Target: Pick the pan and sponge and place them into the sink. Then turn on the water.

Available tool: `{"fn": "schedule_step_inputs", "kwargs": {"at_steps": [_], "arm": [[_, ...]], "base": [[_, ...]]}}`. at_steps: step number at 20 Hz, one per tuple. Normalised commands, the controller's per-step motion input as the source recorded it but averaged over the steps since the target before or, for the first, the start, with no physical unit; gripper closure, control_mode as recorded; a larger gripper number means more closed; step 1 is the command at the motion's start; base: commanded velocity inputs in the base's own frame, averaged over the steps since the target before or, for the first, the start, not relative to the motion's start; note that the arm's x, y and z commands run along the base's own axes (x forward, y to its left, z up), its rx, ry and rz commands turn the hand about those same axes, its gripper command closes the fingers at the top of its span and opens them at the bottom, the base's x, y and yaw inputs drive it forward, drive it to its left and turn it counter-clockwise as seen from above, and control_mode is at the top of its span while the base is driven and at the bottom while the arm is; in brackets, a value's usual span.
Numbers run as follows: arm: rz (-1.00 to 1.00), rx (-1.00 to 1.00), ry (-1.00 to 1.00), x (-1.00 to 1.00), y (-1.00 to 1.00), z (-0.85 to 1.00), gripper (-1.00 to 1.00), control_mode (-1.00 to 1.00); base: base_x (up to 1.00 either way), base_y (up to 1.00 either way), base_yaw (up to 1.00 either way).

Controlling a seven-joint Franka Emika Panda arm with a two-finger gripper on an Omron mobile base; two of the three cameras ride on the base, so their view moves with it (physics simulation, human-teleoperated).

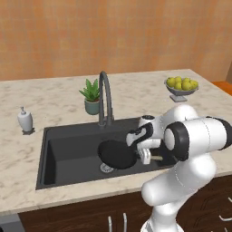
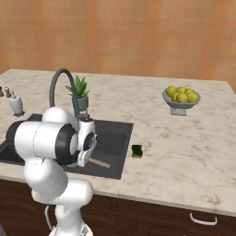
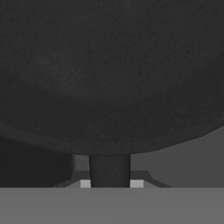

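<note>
The gripper (image 1: 146, 155) is clenched on the pan (image 1: 117, 154) by its wooden handle (image 2: 99, 162), holding it low over the sink (image 1: 68, 156). The pan looks rigid and bowl-heavy, so a grip near the bowl should limit sagging. The sponge (image 2: 137, 150) lies on the worktop (image 2: 184, 143) just beside the sink; it looks soft and light and should pinch easily across its short sides.

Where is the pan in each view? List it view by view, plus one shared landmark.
Left base view: pan centre, over the sink.
Right base view: its wooden handle, lower left.
Hand view: pan body across the top.
Landmark: arched faucet in both base views.
</note>
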Motion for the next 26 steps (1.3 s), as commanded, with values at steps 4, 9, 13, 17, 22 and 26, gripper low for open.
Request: {"fn": "schedule_step_inputs", "kwargs": {"at_steps": [4, 9, 13, 17, 22, 26], "arm": [[0.00, 0.06, 0.00, 0.17, 0.09, -0.72, 1.00, -1.00], [0.00, 0.02, -0.07, 0.04, 0.12, -0.52, 1.00, -1.00], [0.00, 0.00, -0.11, 0.00, 0.11, -0.33, 1.00, -1.00], [0.00, 0.00, -0.10, 0.00, 0.14, -0.37, 1.00, -1.00], [0.00, 0.00, -0.07, 0.00, 0.13, -0.41, 1.00, -1.00], [0.00, 0.00, -0.09, 0.00, 0.10, -0.37, 1.00, -1.00]], "base": [[0.00, 0.00, 0.00], [0.00, 0.00, 0.00], [0.00, 0.00, 0.00], [0.00, 0.00, 0.00], [0.00, 0.00, 0.00], [0.00, 0.00, 0.00]]}}
